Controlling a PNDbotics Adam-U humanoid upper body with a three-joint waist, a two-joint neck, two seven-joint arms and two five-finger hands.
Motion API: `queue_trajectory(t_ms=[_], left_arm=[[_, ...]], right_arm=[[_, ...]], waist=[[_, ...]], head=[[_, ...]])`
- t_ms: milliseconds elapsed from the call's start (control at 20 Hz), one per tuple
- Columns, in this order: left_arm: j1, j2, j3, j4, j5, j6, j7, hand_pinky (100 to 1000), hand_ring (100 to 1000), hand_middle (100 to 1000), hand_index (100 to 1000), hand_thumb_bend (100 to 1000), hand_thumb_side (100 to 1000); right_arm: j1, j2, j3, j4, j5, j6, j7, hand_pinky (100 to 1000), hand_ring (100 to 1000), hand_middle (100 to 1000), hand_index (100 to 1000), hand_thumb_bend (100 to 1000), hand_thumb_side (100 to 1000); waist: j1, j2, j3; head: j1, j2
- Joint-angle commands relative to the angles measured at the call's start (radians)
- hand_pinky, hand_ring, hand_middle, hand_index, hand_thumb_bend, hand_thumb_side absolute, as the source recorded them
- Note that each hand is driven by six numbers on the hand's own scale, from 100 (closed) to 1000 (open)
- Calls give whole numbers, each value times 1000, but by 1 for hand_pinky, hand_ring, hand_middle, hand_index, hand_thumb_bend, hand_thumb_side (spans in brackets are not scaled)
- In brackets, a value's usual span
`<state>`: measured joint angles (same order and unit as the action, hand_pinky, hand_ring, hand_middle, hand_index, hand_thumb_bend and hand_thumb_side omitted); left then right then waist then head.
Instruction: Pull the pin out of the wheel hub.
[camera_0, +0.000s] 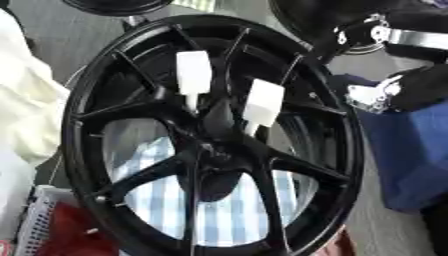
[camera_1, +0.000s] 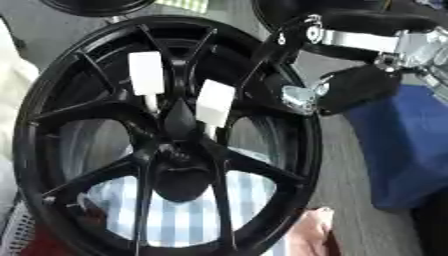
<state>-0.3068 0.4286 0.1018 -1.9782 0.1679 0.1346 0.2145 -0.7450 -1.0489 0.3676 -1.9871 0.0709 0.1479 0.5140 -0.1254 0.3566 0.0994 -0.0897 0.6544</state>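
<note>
Black wheel hub (camera_0: 214, 135) lying flat, white pins (camera_0: 193, 75), blue cloth (camera_0: 411, 150), right hand (camera_1: 350, 87) fingers unclear

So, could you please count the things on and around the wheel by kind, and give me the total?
Black wheel: 1
White pins in the hub: 2, a left pin and a right pin
Robot hands: 1, the right hand beside the rim
Blue cloth: 1
Blue-and-white checked cloth behind the spokes: 1
Total of these: 6
</note>
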Motion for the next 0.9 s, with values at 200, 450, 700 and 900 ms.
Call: queue_trajectory(t_ms=[200, 450, 700, 900], left_arm=[[-3, 13, 1, -22, 1, 2, -3, 607, 814, 601, 729, 114, 833], [5, 14, 4, -22, 2, 5, 1, 608, 814, 600, 729, 116, 831], [8, 16, 7, -22, 2, 6, 5, 608, 814, 600, 729, 117, 830], [9, 15, 9, -22, 3, 6, 10, 608, 814, 600, 728, 118, 830]], right_arm=[[-53, 6, 25, -13, 67, 73, -26, 852, 825, 835, 874, 100, 693], [-88, 33, 61, -13, 108, 145, -12, 851, 835, 840, 877, 100, 738], [-107, 50, 70, -13, 91, 159, 7, 855, 833, 834, 876, 100, 731], [-114, 57, 67, -13, 76, 165, 18, 854, 836, 837, 878, 100, 767]], waist=[[4, -34, -7], [2, -49, -15], [1, -55, -18], [-2, -54, -18]], head=[[-2, 10], [2, 24], [7, 37], [10, 39]])
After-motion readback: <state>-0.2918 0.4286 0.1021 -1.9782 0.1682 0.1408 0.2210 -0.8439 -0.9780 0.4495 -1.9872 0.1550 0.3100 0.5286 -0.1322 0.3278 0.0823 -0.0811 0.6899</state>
